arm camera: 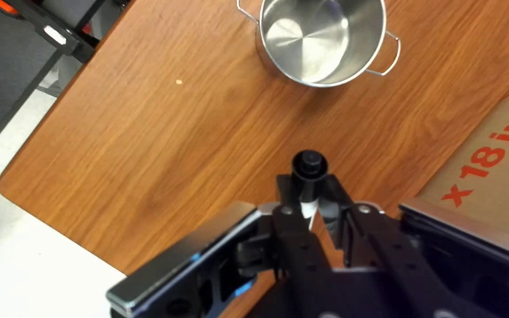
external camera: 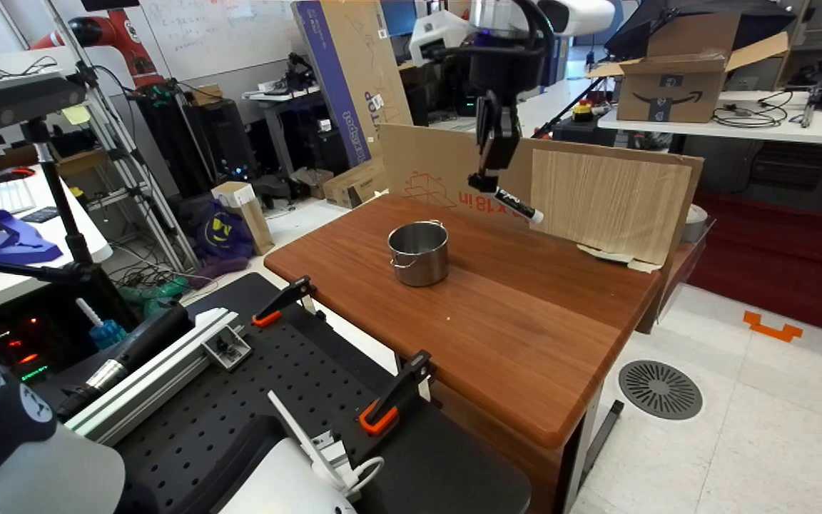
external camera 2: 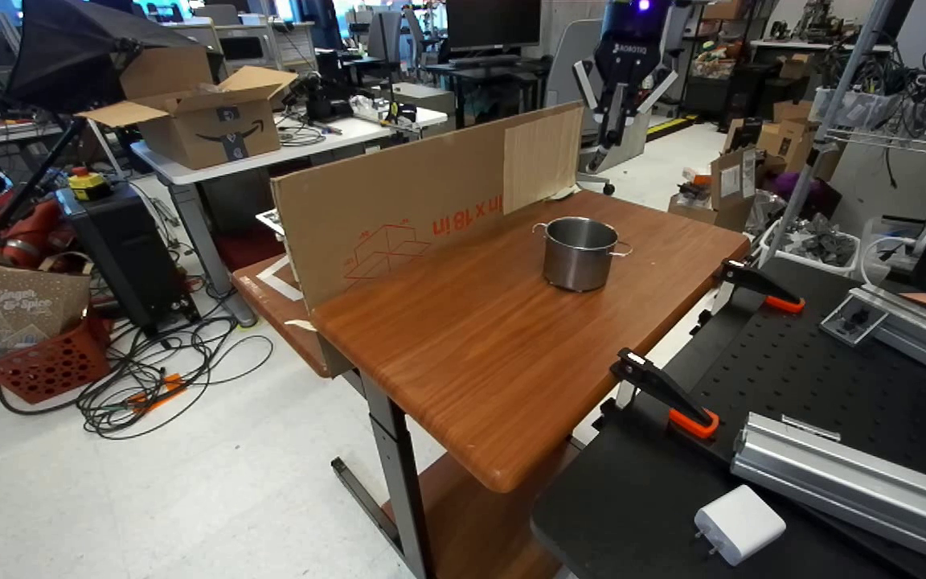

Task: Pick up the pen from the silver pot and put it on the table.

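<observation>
Pen (external camera: 518, 205), gripped by the claw (external camera: 484, 181), shows lengthwise in an exterior view, seemingly end-on in the wrist view.

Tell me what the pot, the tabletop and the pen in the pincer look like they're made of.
The pot looks like polished metal, perhaps stainless steel: the wrist view shows bright reflections inside. The tabletop is smooth reddish-brown with wood grain, so wood or maybe laminate. The pen, a black marker with a white end, is probably plastic; its finish is too small to judge.
</observation>
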